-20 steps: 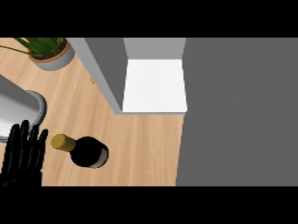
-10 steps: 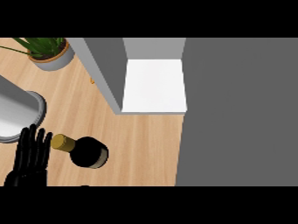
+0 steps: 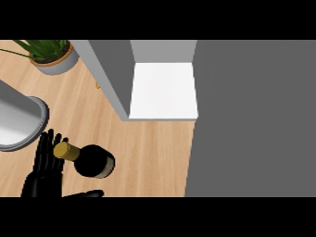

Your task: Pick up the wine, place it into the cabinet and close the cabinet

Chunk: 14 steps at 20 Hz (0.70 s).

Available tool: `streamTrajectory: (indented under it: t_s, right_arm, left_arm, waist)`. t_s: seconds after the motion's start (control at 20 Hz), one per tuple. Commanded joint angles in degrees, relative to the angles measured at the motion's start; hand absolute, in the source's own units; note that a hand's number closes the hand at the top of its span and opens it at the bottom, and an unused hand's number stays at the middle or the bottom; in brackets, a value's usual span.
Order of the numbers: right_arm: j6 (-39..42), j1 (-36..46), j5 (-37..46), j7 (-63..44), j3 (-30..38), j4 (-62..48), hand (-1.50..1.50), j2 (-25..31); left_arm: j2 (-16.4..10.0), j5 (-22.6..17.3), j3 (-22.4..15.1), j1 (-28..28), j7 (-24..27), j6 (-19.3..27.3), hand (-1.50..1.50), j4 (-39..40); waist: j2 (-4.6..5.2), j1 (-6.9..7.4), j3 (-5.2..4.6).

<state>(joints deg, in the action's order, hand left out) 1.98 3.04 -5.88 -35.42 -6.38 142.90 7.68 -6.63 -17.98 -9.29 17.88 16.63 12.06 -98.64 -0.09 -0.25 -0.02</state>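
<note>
The wine bottle [image 3: 96, 161] stands on the wooden counter [image 3: 150, 157] at the lower left of the frame, below the open cabinet [image 3: 164, 90]. The left hand [image 3: 42, 173] lies just left of it, fingers straight and slightly spread. The bottle's gold cap [image 3: 66, 151] overlaps them, but contact cannot be judged.

Wine [image 3: 91, 160] just right of left hand [image 3: 45, 169], perhaps touching; cabinet [image 3: 164, 90] behind.
</note>
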Motion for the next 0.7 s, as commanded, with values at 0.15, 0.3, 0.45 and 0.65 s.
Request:
streamTrajectory:
  t_s: [0.15,0.3,0.45,0.65]
  right_arm:
    - [0.13,-1.75,-5.00,-4.72,1.87,9.73,-1.50,0.18]
    - [-0.47,1.77,-5.66,-5.43,3.28,7.48,-1.50,-0.02]
    - [1.85,-1.63,-4.59,-1.64,2.03,6.55,-1.50,-1.03]
    - [1.30,-1.36,-2.84,-1.37,-0.03,5.57,-1.50,-2.30]
  left_arm:
    - [0.62,-1.55,2.59,-0.19,4.76,-3.85,-1.50,5.72]
    - [2.05,-0.44,2.53,-2.95,7.28,-4.57,-1.50,12.07]
    - [2.34,0.03,2.96,-4.09,7.67,-4.61,-1.50,12.46]
    - [2.13,0.14,4.81,-5.70,11.26,-6.88,-1.50,18.26]
  waist:
    - [-0.04,0.04,0.01]
    - [0.03,0.02,-0.02]
    - [0.03,-0.02,0.01]
    - [0.05,0.06,0.00]
